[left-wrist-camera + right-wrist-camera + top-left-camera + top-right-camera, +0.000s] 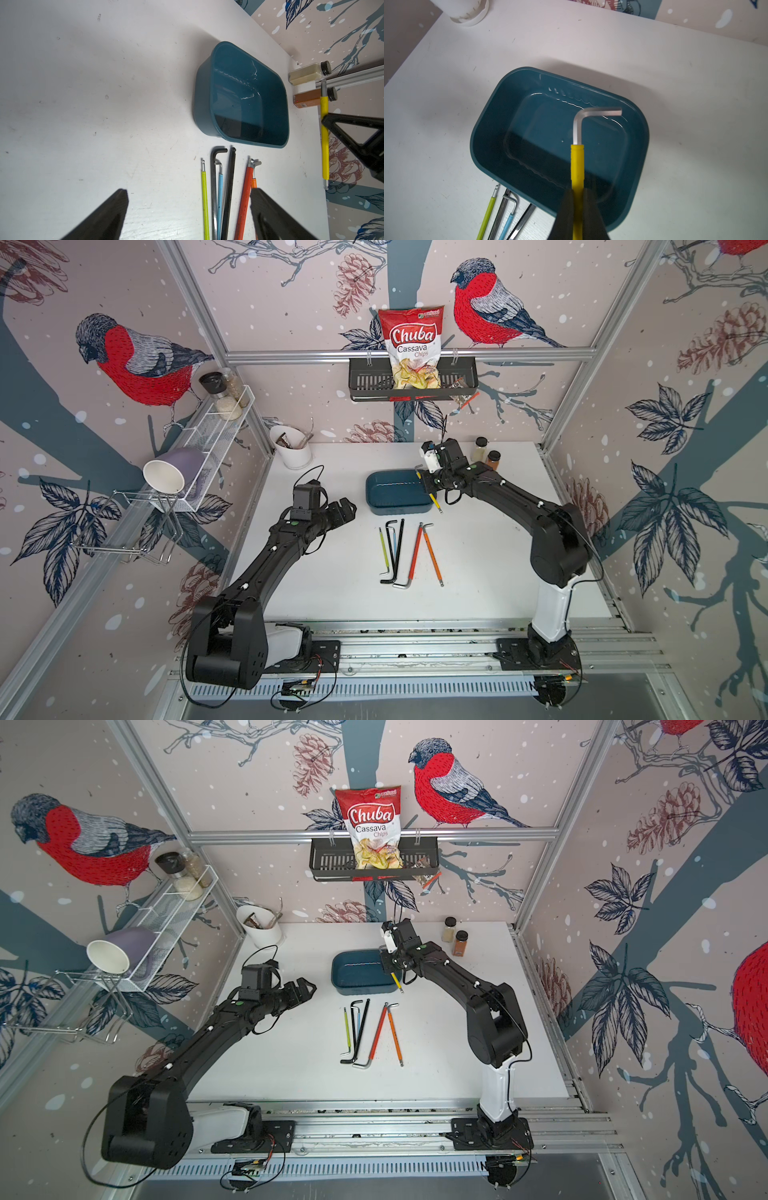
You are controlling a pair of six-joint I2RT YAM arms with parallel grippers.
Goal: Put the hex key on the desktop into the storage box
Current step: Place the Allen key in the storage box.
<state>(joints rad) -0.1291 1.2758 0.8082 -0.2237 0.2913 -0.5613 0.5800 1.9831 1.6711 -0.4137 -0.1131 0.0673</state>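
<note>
My right gripper (577, 193) squeezes the yellow hex key (577, 160) tight. Its bent end hangs over the storage box (488, 128), but its long tail sticks out past the near rim. My left gripper (344, 509) is wide open, off to the side, holding nothing.

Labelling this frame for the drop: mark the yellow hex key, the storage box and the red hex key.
yellow hex key (577, 166): right wrist view, on its yellow sleeve.
storage box (485, 141): right wrist view, on a side wall.
red hex key (415, 553): a top view, mid-shaft.
</note>
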